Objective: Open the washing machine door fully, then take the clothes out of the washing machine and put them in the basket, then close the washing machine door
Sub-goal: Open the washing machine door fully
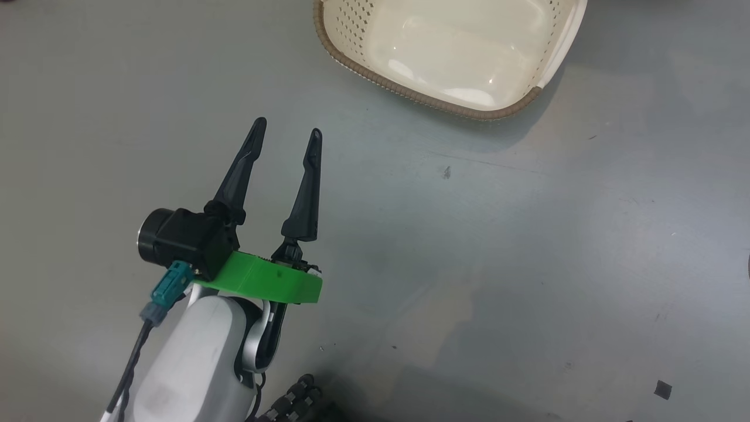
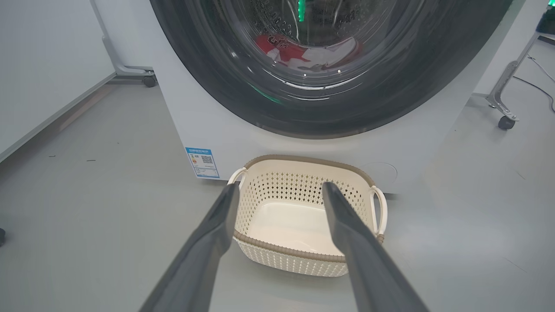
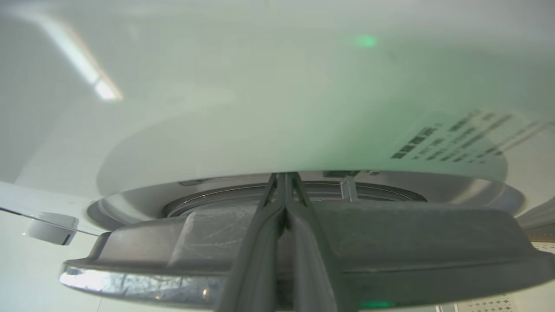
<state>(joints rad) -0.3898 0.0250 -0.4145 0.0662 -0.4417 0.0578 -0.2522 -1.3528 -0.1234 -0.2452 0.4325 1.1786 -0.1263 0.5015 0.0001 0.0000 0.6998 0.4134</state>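
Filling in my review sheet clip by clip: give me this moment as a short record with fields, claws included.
washing machine: white front-loader, behind the basket
washing machine door: not swung open
clothes: red and white, in the drum behind the glass
basket: empty, on the floor
left claw: open, empty, above the floor, short of the basket
right claw: shut, tips at the seam between door rim and machine front
stage: door opening not done
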